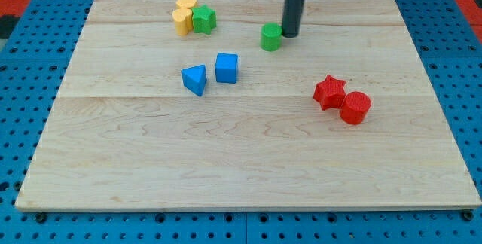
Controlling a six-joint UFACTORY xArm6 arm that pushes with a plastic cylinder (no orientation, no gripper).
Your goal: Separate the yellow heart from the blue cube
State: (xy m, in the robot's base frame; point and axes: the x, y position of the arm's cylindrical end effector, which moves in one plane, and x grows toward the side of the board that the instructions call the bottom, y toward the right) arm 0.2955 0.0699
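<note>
Red cylinder (355, 108) sits lowest in view, on the board's (226, 169) right side, touching a red star (329, 92) just up-left of it.

Left of centre: blue cube (227, 68), with a blue wedge (195, 79) just beside it to the view's left, a narrow gap between them.

Toward the top left: two yellow blocks pressed together, one (186, 4) above the other (182, 21). Shapes are hard to make out; cannot tell which one is the heart. A green star (203, 19) touches their right side. This cluster lies well apart from the blue cube, up and to the left.

Top centre: green cylinder (271, 37). My tip (290, 35) rests at its right edge, touching or nearly so. The rod rises straight out of the top of the view. No claw on this arm, so nothing is gripped; the rod only stands beside the green cylinder, far from the yellow pair and up-right of the blue cube.

Blue pegboard (30, 63) surrounds the wooden board.
</note>
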